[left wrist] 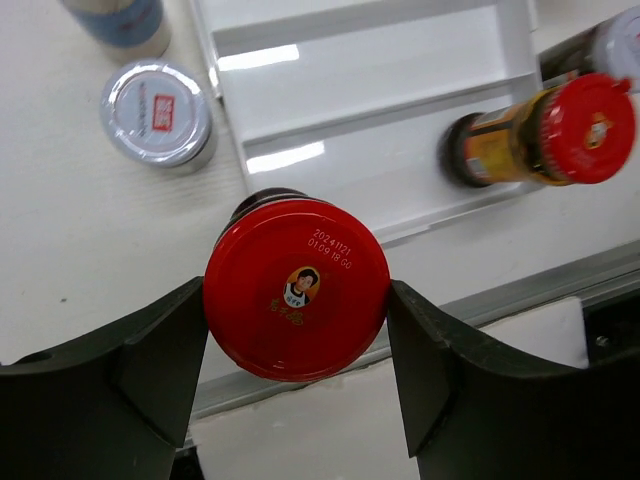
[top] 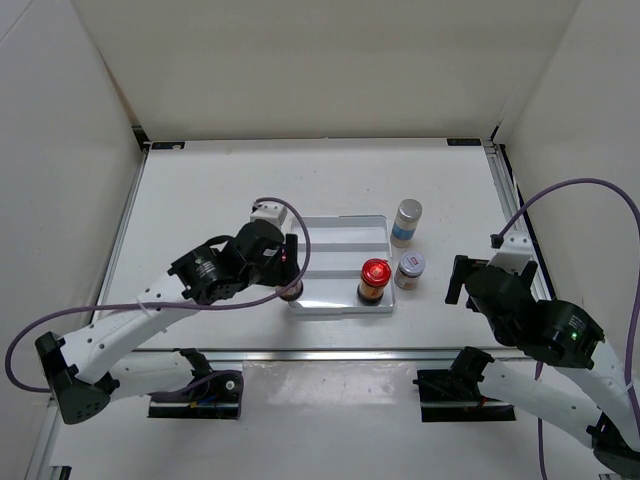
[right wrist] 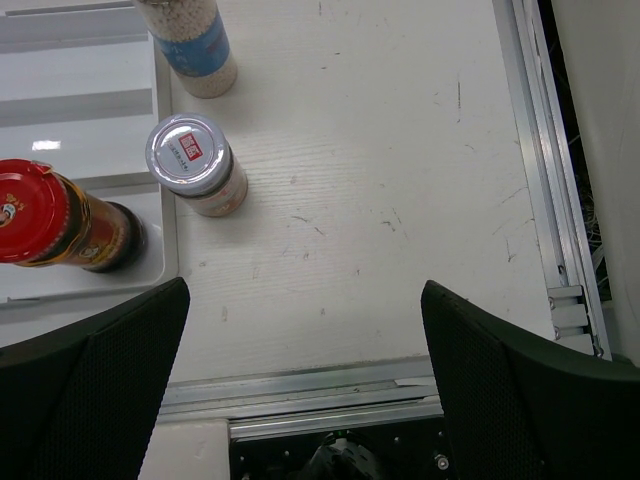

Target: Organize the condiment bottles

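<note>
My left gripper [top: 290,270] [left wrist: 297,340] is shut on the red cap of a red-capped jar [left wrist: 297,288] [top: 291,291] at the front left corner of the white tray [top: 340,240] [left wrist: 400,90]. Whether the jar rests in or beside the tray is unclear. A second red-capped jar [top: 374,280] [left wrist: 545,135] [right wrist: 50,220] stands in the tray's front right. A short silver-capped jar [top: 409,268] [right wrist: 195,165] and a taller blue-labelled jar [top: 406,222] [right wrist: 195,45] stand right of the tray. Another short silver-capped jar [left wrist: 157,112] and blue-labelled jar [left wrist: 118,20] stand left of the tray, hidden under my left arm in the top view. My right gripper [top: 455,280] [right wrist: 305,390] is open and empty.
The table's metal front rail [right wrist: 330,395] runs just below my right gripper, and the right rail [right wrist: 545,180] runs along the side. White walls enclose the table on the far, left and right sides.
</note>
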You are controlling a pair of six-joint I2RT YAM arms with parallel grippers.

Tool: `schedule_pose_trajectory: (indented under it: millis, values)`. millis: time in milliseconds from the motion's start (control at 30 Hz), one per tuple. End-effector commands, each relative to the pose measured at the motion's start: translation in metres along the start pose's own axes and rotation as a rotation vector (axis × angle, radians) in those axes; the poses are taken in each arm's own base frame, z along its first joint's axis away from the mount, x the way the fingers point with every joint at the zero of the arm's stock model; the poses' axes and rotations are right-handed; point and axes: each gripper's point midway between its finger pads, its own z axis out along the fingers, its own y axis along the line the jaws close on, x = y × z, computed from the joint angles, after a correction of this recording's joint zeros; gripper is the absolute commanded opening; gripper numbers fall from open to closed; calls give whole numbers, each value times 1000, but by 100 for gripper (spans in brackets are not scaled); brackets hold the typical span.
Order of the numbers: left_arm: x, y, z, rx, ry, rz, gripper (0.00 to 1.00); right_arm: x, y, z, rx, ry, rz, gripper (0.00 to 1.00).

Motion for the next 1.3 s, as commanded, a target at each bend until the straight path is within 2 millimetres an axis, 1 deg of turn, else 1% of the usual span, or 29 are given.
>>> schedule_pose_trajectory:
  millis: [0, 67, 100, 133, 200, 233, 267, 300, 433, 467, 500, 567, 633, 700, 733, 767, 833, 867, 933, 967, 1000, 1033, 1067, 1100, 1133, 1167, 1200, 1233, 1267]
  values:
    - [-47, -29, -16, 59, -157, -55, 11, -6, 1, 0, -4, -27, 17, 100]
    - [-50, -34, -11, 39, -161, -41, 11, -6, 1, 0, -4, -27, 17, 100]
    - [-47, -38, -8, 35, -152, -35, 11, -6, 1, 0, -4, -27, 17, 100]
    - [-50, -39, -7, 28, -157, -36, 11, -6, 1, 0, -4, -27, 17, 100]
    - [-45, -46, 4, 6, -138, -5, 11, -6, 1, 0, -4, -27, 17, 100]
    - [-47, -46, 6, -4, -140, -4, 11, -6, 1, 0, -4, -27, 17, 100]
    - [-43, -49, 10, -12, -133, -2, 11, -6, 1, 0, -4, -27, 17, 100]
    - [-43, -50, 17, -26, -132, 2, 11, -6, 1, 0, -4, -27, 17, 100]
    - [-36, -59, 29, -15, -125, 16, 11, -6, 0, -1, -7, -32, 23, 100]
    - [-39, -60, 29, -16, -139, 11, 11, -6, 0, -1, -8, -32, 23, 100]
    - [-33, -58, 34, -23, -131, 16, 11, -6, 0, -1, -8, -32, 23, 100]
    - [-33, -60, 40, -10, -147, 14, 11, -6, 0, -1, -8, -32, 23, 100]
    - [-25, -58, 47, -15, -141, 18, 11, -6, 0, -1, -8, -32, 23, 100]
    - [-22, -60, 51, -2, -142, 15, 11, -6, 0, -1, -8, -32, 23, 100]
    - [-17, -57, 54, -11, -131, 22, 11, -6, 0, -1, -8, -32, 23, 100]
    - [-18, -58, 54, -6, -138, 18, 11, -6, 0, -1, -8, -32, 23, 100]
    - [-11, -54, 57, -17, -124, 26, 11, -6, 0, -1, -8, -32, 23, 100]
    - [-13, -56, 57, -12, -130, 22, 11, -6, 0, -1, -8, -32, 23, 100]
    - [-5, -52, 63, -27, -111, 34, 13, -6, 0, -1, -8, -32, 23, 100]
    - [-5, -52, 63, -27, -111, 34, 16, -6, 0, -1, -8, -32, 23, 100]
    - [-1, -50, 64, -32, -104, 38, 24, -6, 0, -1, -8, -32, 23, 100]
    - [-1, -50, 64, -32, -104, 38, 29, -6, 0, -1, -8, -32, 23, 100]
    - [-1, -50, 64, -32, -104, 38, 36, -6, 0, -1, -8, -32, 23, 100]
    - [2, -48, 66, -37, -98, 42, 57, -6, 0, -1, -8, -32, 23, 100]
    - [0, -48, 63, -31, -105, 38, 69, -6, 0, -1, -8, -32, 23, 100]
    - [1, -49, 63, -24, -100, 38, 78, -6, 0, -1, -8, -32, 23, 100]
    - [1, -49, 63, -24, -100, 38, 100, -6, 0, -1, -8, -32, 23, 100]
    - [-6, -52, 58, -11, -117, 40, 100, -6, 0, -1, -8, -32, 23, 100]
    - [-9, -52, 55, -6, -124, 52, 100, -6, 0, -1, -8, -32, 23, 100]
